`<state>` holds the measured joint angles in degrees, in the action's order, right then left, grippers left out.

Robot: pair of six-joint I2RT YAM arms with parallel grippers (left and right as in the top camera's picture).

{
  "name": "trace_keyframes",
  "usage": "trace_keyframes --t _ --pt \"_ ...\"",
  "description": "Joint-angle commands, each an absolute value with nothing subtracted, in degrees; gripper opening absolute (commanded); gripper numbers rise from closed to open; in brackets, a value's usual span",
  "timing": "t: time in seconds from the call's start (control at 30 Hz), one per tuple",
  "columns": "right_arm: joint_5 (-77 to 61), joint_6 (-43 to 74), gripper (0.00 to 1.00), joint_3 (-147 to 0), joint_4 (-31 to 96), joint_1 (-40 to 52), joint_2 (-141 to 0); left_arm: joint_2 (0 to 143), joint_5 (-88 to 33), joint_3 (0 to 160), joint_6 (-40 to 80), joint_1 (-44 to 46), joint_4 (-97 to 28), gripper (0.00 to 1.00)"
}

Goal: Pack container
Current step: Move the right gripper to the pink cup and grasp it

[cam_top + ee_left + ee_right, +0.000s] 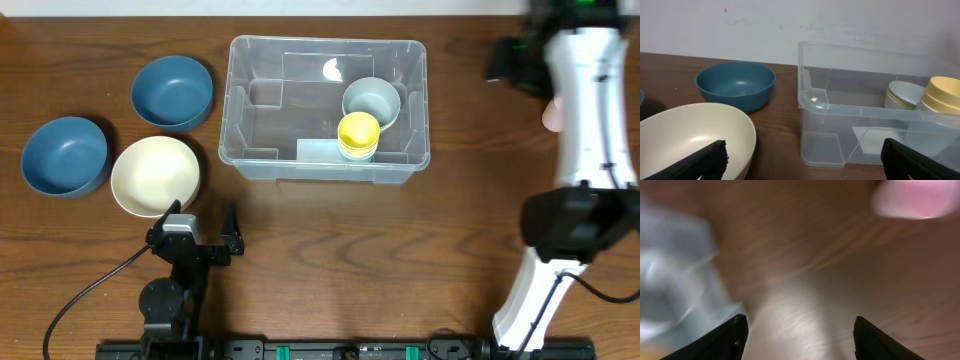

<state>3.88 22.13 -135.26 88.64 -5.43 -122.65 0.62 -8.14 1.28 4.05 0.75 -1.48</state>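
Clear plastic forms the container (270,120), a large rectangular bin with rounded corners, a rim and moulded inner steps. It sits on the brown wooden table (330,240) just toward 12 o'clock of the overhead view's centre. Inside it, at its 3 o'clock end, a grey cup (371,100) stands upright. A yellow cup (358,135) stands touching it on the 6 o'clock side, and seems to rest on another pale one. A pale rectangular patch (320,150) lies on the bin floor beside the yellow cup; no writing on it can be read. Outside the bin, toward 9 o'clock, three bowls rest open side up. These are a dark blue bowl (173,90) nearest the bin, a second blue bowl (65,155) farthest out, and a cream bowl (155,176) between them at 7 o'clock. The left gripper (205,212) hovers at the cream bowl's 5 o'clock edge, jaws spread wide and holding nothing. The right gripper (510,62) is at 2 o'clock, well apart from the bin, and its blurred wrist view shows the fingers (725,337) wide with only table between them. A pink thing (550,115) shows beside that arm, too blurred to identify.
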Motion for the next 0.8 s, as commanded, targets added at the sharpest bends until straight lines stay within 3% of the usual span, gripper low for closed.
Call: trace_keyframes --t 0.0,0.3,0.77 --pt "2.5 23.57 0.68 -136.07 87.79 -12.03 -122.19 0.3 -8.54 0.23 3.29 0.43 -3.4 0.98" --pt "1.89 23.94 0.69 -136.05 85.47 -23.05 -126.96 0.3 -8.54 0.23 3.31 0.43 -3.4 0.98" --pt "3.01 22.63 0.63 -136.05 78.78 -25.76 -137.01 0.3 -8.54 0.23 3.31 0.43 -3.4 0.98"
